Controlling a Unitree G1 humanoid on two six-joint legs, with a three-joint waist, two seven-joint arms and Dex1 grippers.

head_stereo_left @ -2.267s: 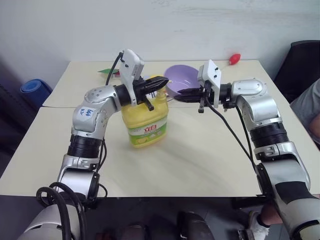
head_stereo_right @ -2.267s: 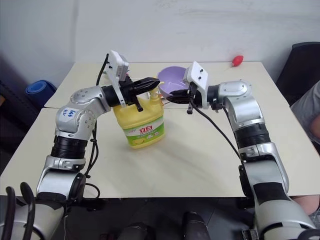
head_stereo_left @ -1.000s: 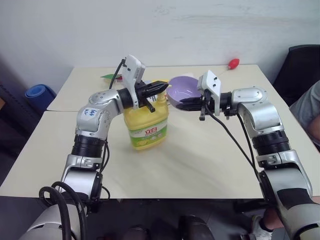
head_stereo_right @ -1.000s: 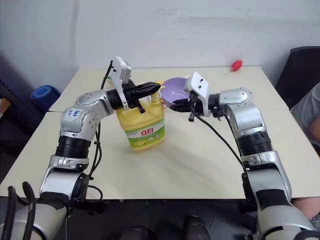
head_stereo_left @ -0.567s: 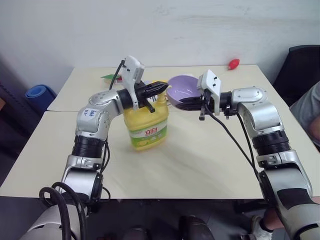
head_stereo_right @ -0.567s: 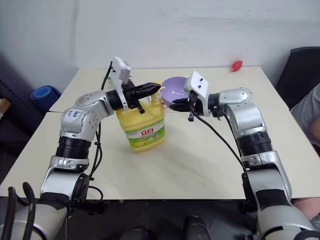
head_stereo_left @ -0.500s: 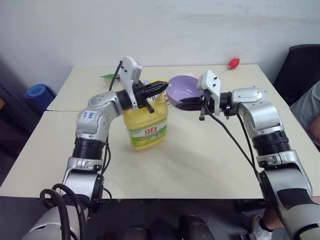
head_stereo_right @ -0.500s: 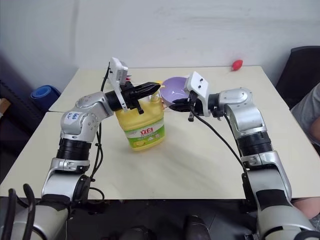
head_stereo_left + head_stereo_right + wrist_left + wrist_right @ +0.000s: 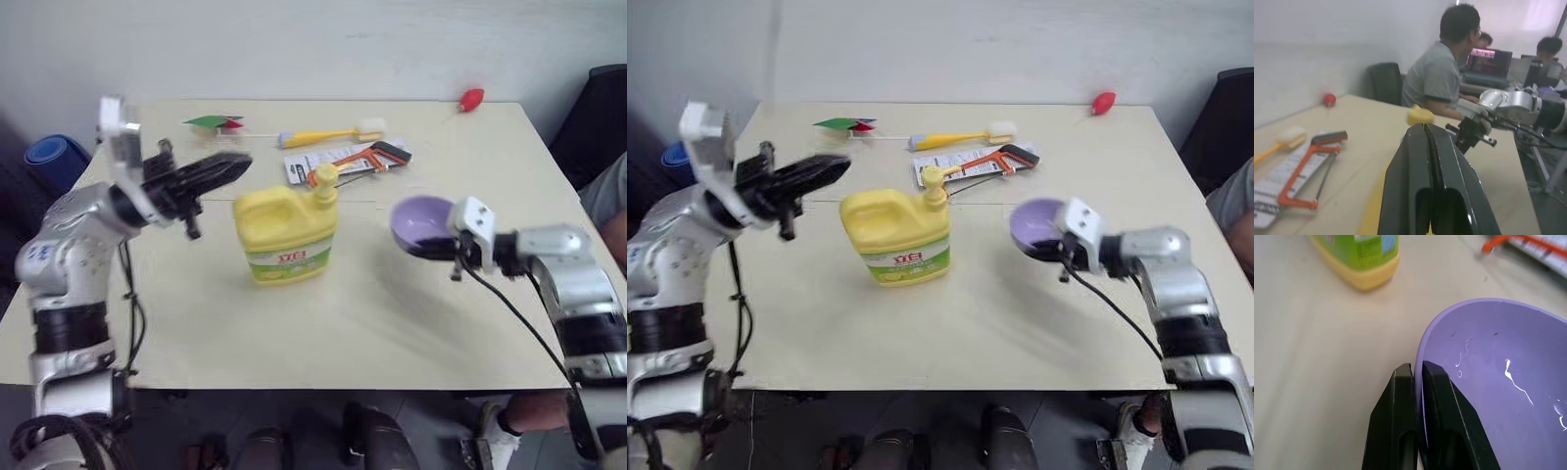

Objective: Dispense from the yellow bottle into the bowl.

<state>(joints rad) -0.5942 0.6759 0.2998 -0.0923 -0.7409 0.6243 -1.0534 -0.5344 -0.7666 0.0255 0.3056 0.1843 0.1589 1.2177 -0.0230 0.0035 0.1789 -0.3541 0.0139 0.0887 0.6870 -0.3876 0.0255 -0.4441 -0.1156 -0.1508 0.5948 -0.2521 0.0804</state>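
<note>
The yellow bottle (image 9: 286, 235) stands upright mid-table, its pump top (image 9: 324, 177) free. My left gripper (image 9: 238, 161) hovers shut and empty, up to the left of the bottle and pointing toward it. In the left wrist view its closed fingers (image 9: 1426, 147) line up with the pump top (image 9: 1420, 115) beyond. To the right of the bottle, my right gripper (image 9: 432, 251) is shut on the near rim of the lilac bowl (image 9: 419, 219). The bowl tilts low over the table. The right wrist view shows the fingers (image 9: 1400, 396) pinching the rim of the bowl (image 9: 1493, 387).
Behind the bottle lie an orange hacksaw (image 9: 360, 157) on a printed card and a yellow-handled brush (image 9: 328, 135). A green-and-red item (image 9: 217, 122) and a red object (image 9: 472, 98) sit near the far edge. A person (image 9: 609, 201) sits at the right.
My left gripper has pulled off the pump top, back and to the left. My right gripper has carried the bowl right and down, away from the bottle. The camera has tilted downward.
</note>
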